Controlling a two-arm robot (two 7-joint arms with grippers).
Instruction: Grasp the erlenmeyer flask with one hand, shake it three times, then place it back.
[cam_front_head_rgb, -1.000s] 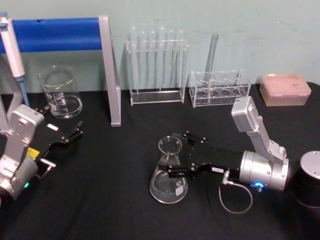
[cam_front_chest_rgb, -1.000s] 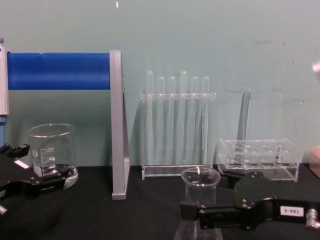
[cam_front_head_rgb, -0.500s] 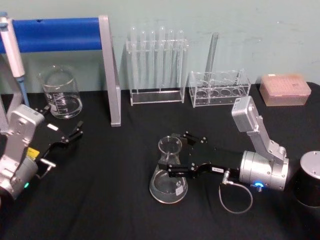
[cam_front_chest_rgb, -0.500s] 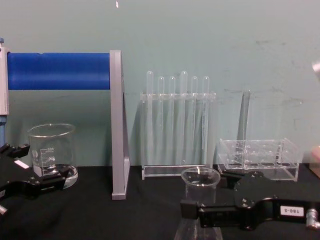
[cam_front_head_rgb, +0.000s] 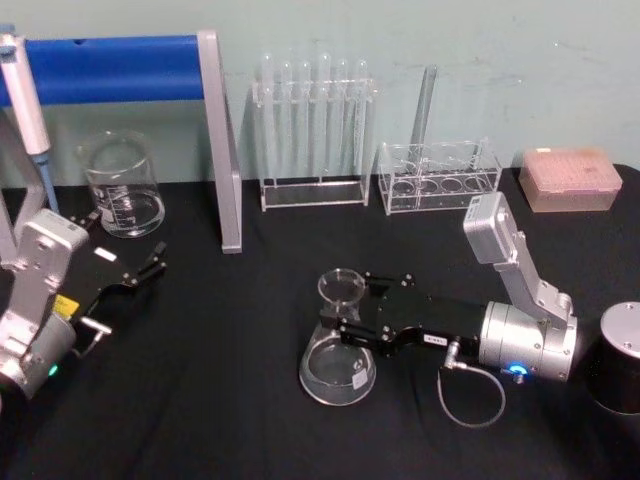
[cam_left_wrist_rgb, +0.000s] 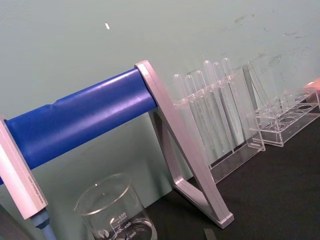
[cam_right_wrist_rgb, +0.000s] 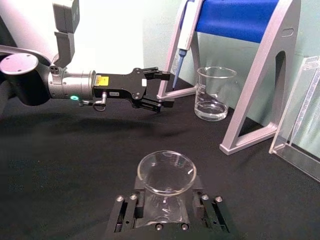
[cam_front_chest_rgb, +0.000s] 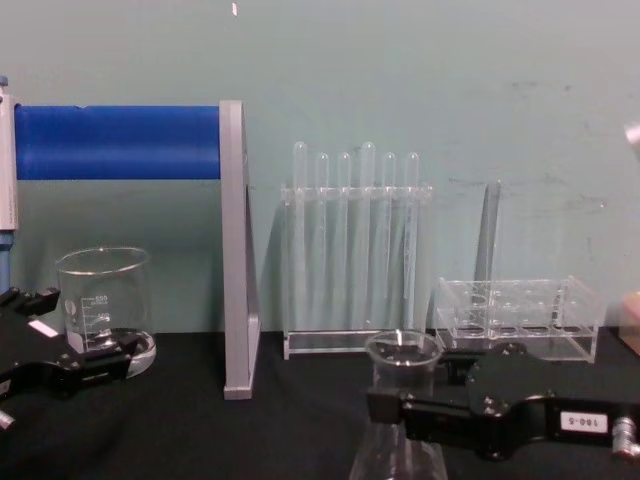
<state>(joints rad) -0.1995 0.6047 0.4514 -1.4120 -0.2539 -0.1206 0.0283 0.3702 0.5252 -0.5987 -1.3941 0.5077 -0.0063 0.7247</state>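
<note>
**Head view: right hand clamped on flask neck**

Left hand (cam_front_head_rgb: 128, 242) sits low at the left edge of the desk (cam_front_head_rgb: 230, 410). Its fingers are apart and hold nothing, and it is just in front of the beaker (cam_front_head_rgb: 122, 185). Blue-barred stand (cam_front_head_rgb: 110, 68) is behind that, then the test tube rack (cam_front_head_rgb: 313, 130) along the back wall. Flask (cam_front_head_rgb: 338, 362) is centre-front, upright, well apart from both racks. Right hand (cam_front_head_rgb: 342, 320) reaches in level from the right, fingers closed on the neck just under the rim. Right wrist view shows one finger each side, both touching the glass. Can't tell if the base is on the desk or just off it. Second clear rack (cam_front_head_rgb: 438, 175) with one tall tube and a pink box (cam_front_head_rgb: 570, 178) are back right.
</note>
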